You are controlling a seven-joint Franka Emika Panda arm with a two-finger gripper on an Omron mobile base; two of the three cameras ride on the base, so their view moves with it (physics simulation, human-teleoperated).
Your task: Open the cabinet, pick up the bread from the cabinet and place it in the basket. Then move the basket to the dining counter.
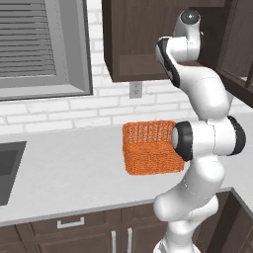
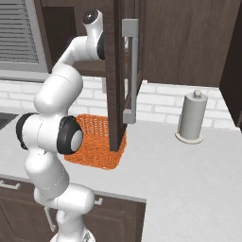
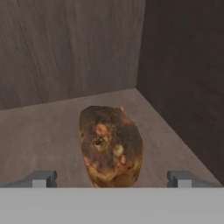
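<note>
The bread [image 3: 111, 146], a dark crusty loaf with orange patches, lies on the wooden shelf inside the cabinet [image 1: 138, 39]. My gripper [image 3: 112, 179] is open, with one fingertip on each side of the loaf's near end and clear of it. The cabinet door [image 2: 119, 71] stands swung open, its long silver handle [image 2: 131, 71] facing outward. My arm reaches up into the cabinet. The orange wicker basket [image 1: 148, 148] sits on the pale worktop below the cabinet, also seen as the basket [image 2: 97, 139] behind my elbow. The dining counter is out of view.
A paper towel holder [image 2: 191, 118] stands on the worktop at the right. A sink [image 1: 7, 168] lies at the far left under a shuttered window [image 1: 39, 44]. The cabinet's back and right walls close in around the bread. Low drawers [image 1: 69, 223] run under the worktop.
</note>
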